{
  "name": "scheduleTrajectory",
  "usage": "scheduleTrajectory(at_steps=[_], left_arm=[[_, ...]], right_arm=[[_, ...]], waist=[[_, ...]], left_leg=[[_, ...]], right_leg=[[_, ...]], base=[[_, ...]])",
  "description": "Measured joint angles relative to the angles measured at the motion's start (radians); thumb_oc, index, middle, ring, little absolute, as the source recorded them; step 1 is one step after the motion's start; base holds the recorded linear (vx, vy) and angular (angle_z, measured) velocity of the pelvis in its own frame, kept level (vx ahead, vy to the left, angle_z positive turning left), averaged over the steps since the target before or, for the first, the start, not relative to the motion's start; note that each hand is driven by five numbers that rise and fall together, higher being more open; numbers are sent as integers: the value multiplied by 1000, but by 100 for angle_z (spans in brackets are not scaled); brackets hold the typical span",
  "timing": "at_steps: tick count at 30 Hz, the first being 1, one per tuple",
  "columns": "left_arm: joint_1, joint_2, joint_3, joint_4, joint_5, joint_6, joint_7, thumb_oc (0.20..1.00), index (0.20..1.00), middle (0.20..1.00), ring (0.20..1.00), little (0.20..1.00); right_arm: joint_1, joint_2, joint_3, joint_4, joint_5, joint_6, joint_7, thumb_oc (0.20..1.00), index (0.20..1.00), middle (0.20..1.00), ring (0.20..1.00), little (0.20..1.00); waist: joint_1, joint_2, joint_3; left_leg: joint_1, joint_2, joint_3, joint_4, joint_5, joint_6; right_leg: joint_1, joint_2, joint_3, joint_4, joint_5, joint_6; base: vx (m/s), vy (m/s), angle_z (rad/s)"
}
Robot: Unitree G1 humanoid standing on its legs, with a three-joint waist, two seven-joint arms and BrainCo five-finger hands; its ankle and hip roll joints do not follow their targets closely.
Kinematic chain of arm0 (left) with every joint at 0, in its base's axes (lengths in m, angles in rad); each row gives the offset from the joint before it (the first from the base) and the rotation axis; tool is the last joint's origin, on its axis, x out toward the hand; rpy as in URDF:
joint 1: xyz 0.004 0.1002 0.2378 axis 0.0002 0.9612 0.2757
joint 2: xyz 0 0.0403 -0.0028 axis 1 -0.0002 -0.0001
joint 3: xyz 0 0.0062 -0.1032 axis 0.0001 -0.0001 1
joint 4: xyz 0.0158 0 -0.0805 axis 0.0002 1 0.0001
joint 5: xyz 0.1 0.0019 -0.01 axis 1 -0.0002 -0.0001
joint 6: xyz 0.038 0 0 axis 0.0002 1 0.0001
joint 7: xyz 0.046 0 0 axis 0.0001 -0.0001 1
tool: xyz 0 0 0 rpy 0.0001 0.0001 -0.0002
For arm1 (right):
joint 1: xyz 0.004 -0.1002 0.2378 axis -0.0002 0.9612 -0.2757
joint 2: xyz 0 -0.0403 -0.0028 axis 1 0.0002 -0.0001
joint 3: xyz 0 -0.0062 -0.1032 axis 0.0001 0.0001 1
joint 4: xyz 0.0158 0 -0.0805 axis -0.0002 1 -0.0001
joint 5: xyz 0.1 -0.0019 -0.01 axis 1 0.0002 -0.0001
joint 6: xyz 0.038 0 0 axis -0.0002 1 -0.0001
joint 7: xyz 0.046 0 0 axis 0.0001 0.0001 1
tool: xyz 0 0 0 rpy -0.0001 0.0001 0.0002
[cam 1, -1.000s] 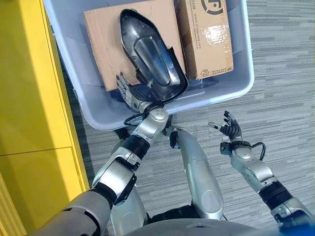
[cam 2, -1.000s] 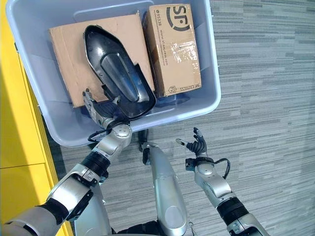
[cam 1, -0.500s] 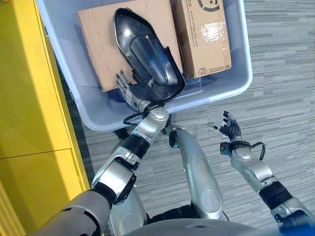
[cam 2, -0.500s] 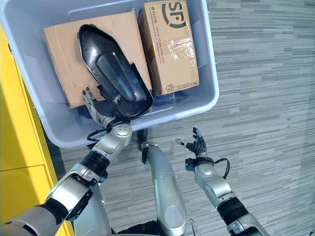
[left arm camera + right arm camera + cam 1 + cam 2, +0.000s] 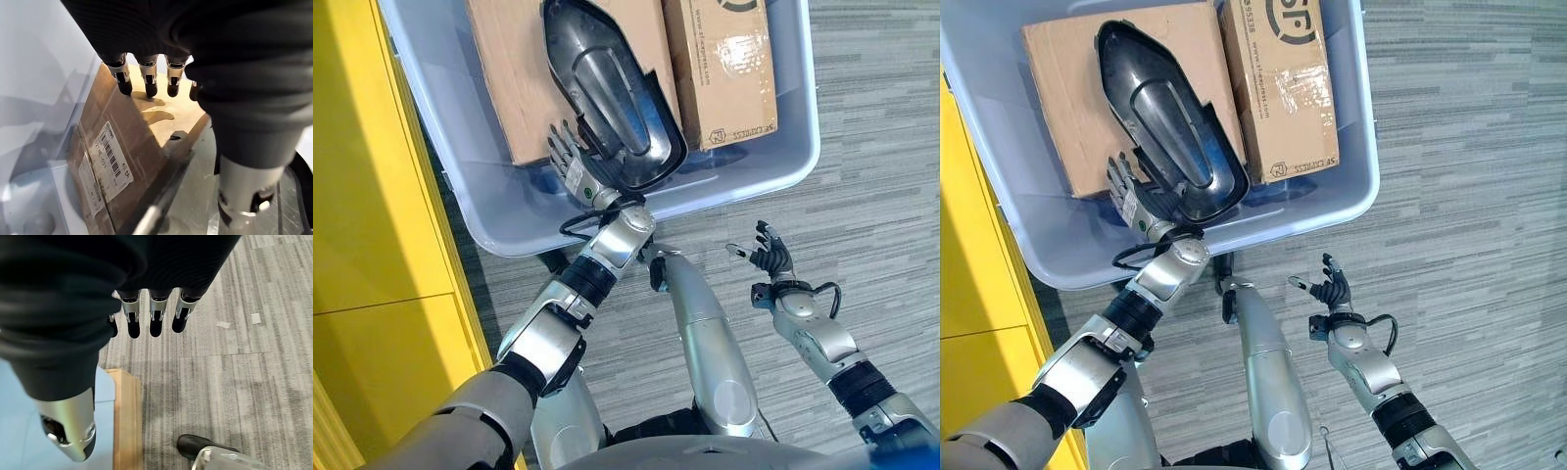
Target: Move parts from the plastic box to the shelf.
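Left hand [image 5: 570, 168] fingers straight beside black part [image 5: 612, 93] (in plastic box [image 5: 783, 157]), right hand [image 5: 769, 257] relaxed.

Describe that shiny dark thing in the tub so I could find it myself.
Look in the pale blue plastic tub on a wooden stand. Two brown cardboard boxes lie inside, a wide flat box and a narrower taped box beside it. The part rests across the flat one, next to the robot's left hand: glossy black, long and curved like a shell, the only thing there that isn't cardboard.
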Motion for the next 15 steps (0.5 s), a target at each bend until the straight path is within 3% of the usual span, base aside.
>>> scheduleTrajectory(at_steps=[10,11,12,15], left_arm=[[-9,4,-1,-37,-60,13,-67,1000,1000,1000,1000,1000],[-13,4,-1,-38,-60,13,-78,520,520,520,520,520],[-13,4,-1,-38,-61,7,-83,200,200,200,200,200],[-15,6,-1,-38,-98,-7,-116,200,200,200,200,200]], right_arm=[[-1,0,-17,-29,-20,35,22,1000,1000,1000,1000,1000],[-1,0,-18,-35,-20,40,22,1000,1000,1000,1000,1000],[-1,0,-18,-35,-20,42,22,1000,1000,1000,1000,1000],[-1,0,-38,-39,-20,50,22,1000,1000,1000,1000,1000]], waist=[[3,-2,-1],[3,-3,-2],[3,-4,-3],[6,-9,-6]], left_leg=[[-20,-23,2,2,-7,20],[-21,-24,3,5,-7,20],[-22,-24,3,9,-8,20],[-25,-24,14,18,-17,29]], right_leg=[[-17,-20,5,-3,9,14],[-17,-20,6,-3,9,16],[-17,-21,7,-3,10,17],[-25,-23,21,-2,11,25]], base=[[2,7,3],[0,0,0],[0,0,0],[3,-2,-6]])
